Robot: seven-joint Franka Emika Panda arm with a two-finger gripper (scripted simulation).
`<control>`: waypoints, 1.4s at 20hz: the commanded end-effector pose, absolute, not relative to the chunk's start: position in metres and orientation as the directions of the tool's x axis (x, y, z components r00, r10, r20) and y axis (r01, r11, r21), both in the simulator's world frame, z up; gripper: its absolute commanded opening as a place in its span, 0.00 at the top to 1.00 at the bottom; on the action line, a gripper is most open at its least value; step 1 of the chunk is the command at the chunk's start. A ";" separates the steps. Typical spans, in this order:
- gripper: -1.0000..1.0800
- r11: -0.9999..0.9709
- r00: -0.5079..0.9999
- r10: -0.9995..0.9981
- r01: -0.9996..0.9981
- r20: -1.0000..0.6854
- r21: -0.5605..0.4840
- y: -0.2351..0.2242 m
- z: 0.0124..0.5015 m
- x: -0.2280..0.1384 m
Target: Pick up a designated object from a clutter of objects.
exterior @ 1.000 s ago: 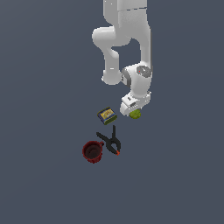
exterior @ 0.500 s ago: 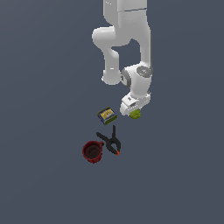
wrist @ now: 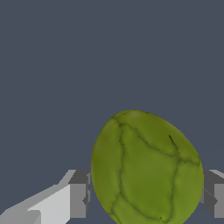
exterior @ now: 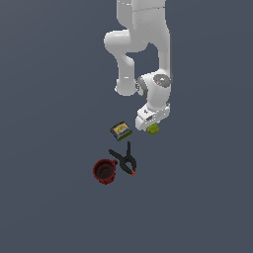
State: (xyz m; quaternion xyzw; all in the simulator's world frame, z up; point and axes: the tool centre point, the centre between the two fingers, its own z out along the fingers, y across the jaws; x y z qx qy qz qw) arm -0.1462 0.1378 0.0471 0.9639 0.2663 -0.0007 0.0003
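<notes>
Four small items lie on a flat, uniform slate-grey surface (exterior: 49,99) that fills both views with no visible edge, seam or wall. The yellow-green lump (exterior: 153,129), the designated object, is a rounded, ovoid blob; in the wrist view (wrist: 146,168) its skin is matt olive-green, crossed by dark crack-like creases that split it into irregular lobes. It sits directly beneath the white arm's hand, between the two fingers of the gripper (wrist: 146,192). One grey, blocky fingertip (wrist: 78,192) stands just beside one flank of the lump with a thin gap showing; the other fingertip (wrist: 214,192) stands against the opposite flank, where contact cannot be told. The jaws are thus apart, bracketing the lump and not visibly clamped on it. In the exterior view only the lump's lower edge shows below the hand, and whether it rests on the surface cannot be told.

Toward the exterior view's left of the lump, near it, lies the dark box (exterior: 120,130), a flat rectangular block with a yellow label on its upper face. Below the box in that view lies the black spring clamp (exterior: 125,159), two crossed black arms ending in orange tips. Just beside the clamp, further to the exterior view's left, stands the dark red mug (exterior: 104,171), cylindrical, with its dark open mouth facing up.
</notes>
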 end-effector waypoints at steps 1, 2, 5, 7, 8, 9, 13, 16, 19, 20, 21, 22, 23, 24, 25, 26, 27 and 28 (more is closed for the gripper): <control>1.00 -0.858 0.858 0.513 0.513 0.000 0.001 0.135 0.054 -0.141; 1.00 -0.858 0.858 0.513 0.513 0.000 0.000 0.133 0.057 -0.139; 1.00 -0.858 0.858 0.513 0.513 0.000 0.000 0.128 0.069 -0.130; 1.00 -0.858 0.858 0.514 0.514 0.001 -0.001 0.123 0.078 -0.122; 1.00 -0.858 0.858 0.514 0.514 0.001 -0.001 0.120 0.084 -0.118; 1.00 -0.858 0.858 0.514 0.514 0.001 -0.002 0.118 0.090 -0.113; 1.00 -0.858 0.858 0.514 0.514 0.001 -0.004 0.105 0.117 -0.093; 1.00 -0.857 0.857 0.515 0.515 0.002 -0.004 0.094 0.140 -0.075; 1.00 -0.857 0.857 0.515 0.515 0.002 -0.005 0.082 0.164 -0.057; 1.00 -0.857 0.857 0.515 0.515 0.002 -0.005 0.078 0.172 -0.051; 1.00 -0.857 0.857 0.515 0.515 0.002 -0.005 0.074 0.180 -0.044; 1.00 -0.857 0.857 0.515 0.515 0.002 -0.005 0.070 0.188 -0.038; 1.00 -0.857 0.857 0.515 0.515 0.002 -0.004 0.066 0.196 -0.032; 1.00 -0.857 0.857 0.515 0.515 0.002 -0.004 0.062 0.204 -0.025; 1.00 -0.857 0.857 0.515 0.515 0.002 -0.004 0.059 0.212 -0.019; 1.00 -0.857 0.857 0.514 0.514 0.002 -0.004 0.055 0.219 -0.013; 1.00 -0.857 0.857 0.514 0.514 0.002 -0.004 0.051 0.227 -0.007; 1.00 -0.858 0.858 0.514 0.514 0.001 -0.004 0.048 0.234 -0.001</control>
